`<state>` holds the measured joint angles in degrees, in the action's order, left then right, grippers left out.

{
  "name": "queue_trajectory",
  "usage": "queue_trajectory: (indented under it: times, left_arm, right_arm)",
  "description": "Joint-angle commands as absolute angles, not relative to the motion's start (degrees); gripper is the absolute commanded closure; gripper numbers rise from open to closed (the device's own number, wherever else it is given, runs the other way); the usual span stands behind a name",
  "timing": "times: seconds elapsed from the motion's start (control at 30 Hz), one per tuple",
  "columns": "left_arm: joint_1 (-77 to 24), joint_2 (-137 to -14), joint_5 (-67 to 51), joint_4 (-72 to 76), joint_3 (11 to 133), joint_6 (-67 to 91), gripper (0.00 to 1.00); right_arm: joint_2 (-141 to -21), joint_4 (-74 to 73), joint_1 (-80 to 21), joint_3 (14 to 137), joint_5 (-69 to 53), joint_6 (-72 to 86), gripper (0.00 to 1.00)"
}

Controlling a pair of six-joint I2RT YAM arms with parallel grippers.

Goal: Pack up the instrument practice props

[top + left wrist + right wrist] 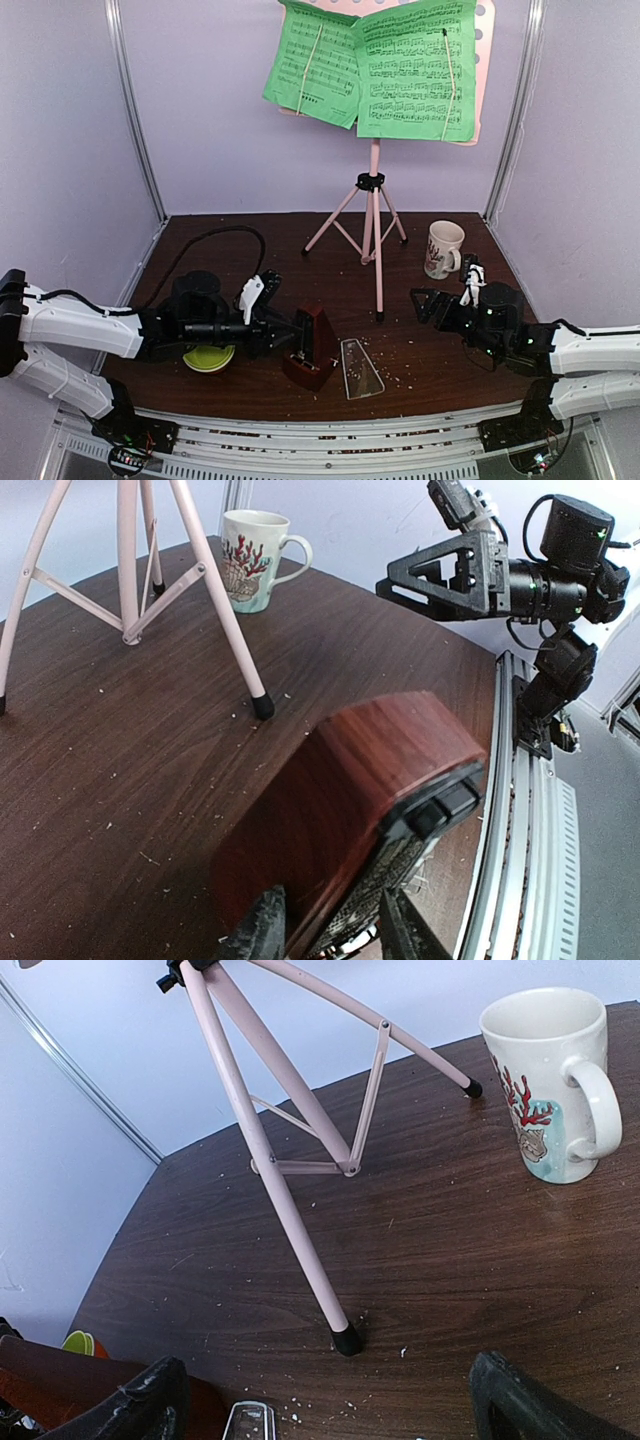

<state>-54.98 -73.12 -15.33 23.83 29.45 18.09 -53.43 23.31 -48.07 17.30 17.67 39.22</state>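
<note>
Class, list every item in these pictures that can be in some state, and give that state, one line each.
music stand: upright, legs spread.
sheet music: open on the stand.
metronome: standing, uncovered.
clear cover: lying flat beside the metronome.
mug: upright.
bowl: upright, partly hidden.
left gripper: straddling the metronome; grip unclear.
right gripper: wide open, empty.

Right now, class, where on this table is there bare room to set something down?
Free: back left, between the black cable and the legs of the pink tripod music stand; also between the clear cover and the right gripper. Crowded: front left: yellow-green bowl, left gripper, dark red metronome.
</note>
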Motion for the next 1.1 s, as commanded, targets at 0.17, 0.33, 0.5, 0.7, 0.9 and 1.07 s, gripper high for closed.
queue_trajectory:
  times: [0.17, 0.33, 0.5, 0.7, 0.9, 1.07]
  left_arm:
    - [-55.55, -72.73, -15.34, 25.88, 30.93, 17.8, 0.65]
    - [-55.55, -69.3, -13.69, 25.99, 29.8, 18.17, 0.55]
    - [-55.54, -66.04, -12.85, 25.61, 29.25, 18.98, 0.39]
    - [-56.72, -68.53, -10.13, 22.62, 31.34, 17.74, 0.26]
    - [-59.15, -73.84, -8.49, 21.01, 34.74, 15.49, 0.2]
    - [-59.41, -74.71, -7.7, 21.35, 34.62, 15.29, 0.29]
  right_arm:
    - [-53.55, 24.37, -47.76, 16.88, 17.58, 39.3, 0.0]
    - [-52.88, 23.53, -47.73, 17.13, 17.29, 39.36, 0.0]
    - [-52.22, 22.48, -47.77, 17.24, 17.3, 39.37, 0.0]
    - [-52.85, 23.65, -47.74, 16.92, 17.11, 39.7, 0.0]
    - [-53.77, 23.99, -47.78, 17.02, 16.73, 39.74, 0.0]
    - [-53.46, 23.91, -47.75, 16.79, 16.95, 39.71, 0.0]
